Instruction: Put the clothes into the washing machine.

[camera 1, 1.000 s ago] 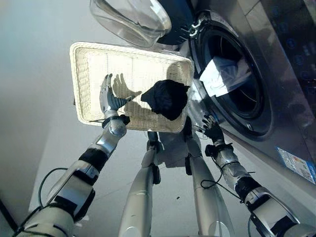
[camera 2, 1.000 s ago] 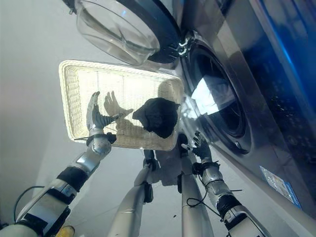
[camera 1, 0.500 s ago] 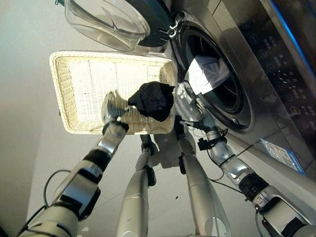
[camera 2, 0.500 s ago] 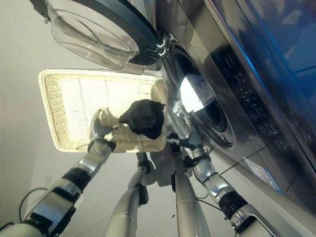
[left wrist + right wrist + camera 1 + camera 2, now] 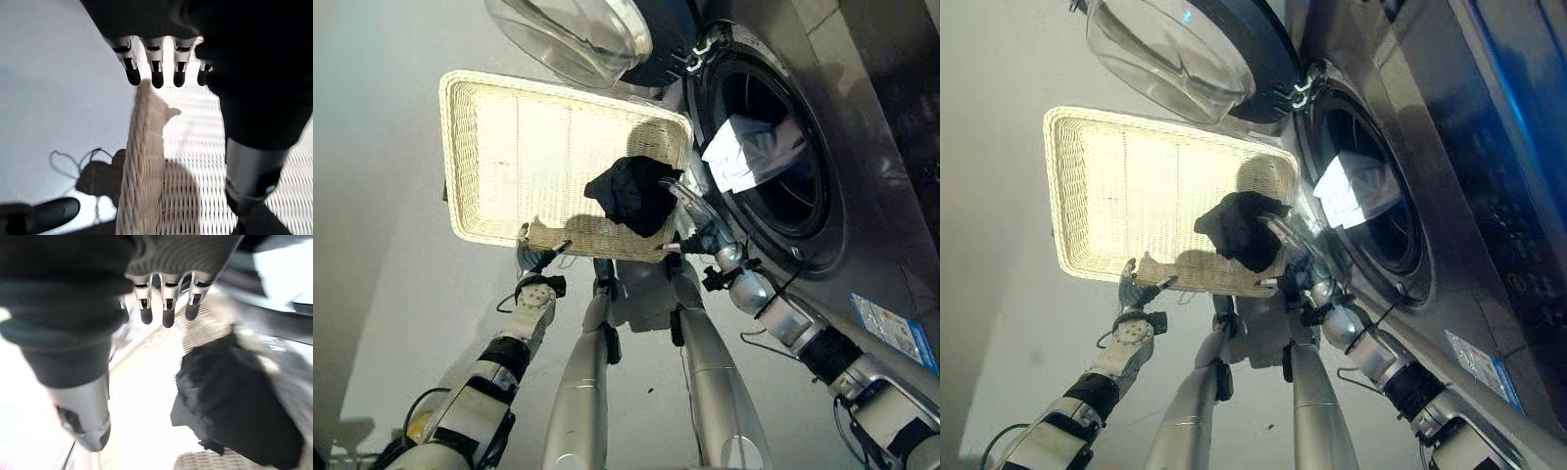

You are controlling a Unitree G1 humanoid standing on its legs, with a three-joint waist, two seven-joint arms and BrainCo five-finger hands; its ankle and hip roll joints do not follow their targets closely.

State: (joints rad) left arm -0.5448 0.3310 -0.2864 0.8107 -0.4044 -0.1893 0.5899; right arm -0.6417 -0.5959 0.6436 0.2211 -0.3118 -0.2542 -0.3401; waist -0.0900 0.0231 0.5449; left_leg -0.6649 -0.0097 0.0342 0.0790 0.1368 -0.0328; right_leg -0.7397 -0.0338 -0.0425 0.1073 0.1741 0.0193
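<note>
Hovering with relaxed fingers, the right hand (image 5: 697, 227) is just beside the black crumpled cloth (image 5: 632, 193) in the cream woven rectangular basket (image 5: 489, 147); the left hand (image 5: 536, 259), fingers also straight, is at the basket's near rim.

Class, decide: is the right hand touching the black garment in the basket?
Apart. The right wrist view shows the right hand with straight fingers over the basket, with bare weave between them and the black garment.
</note>
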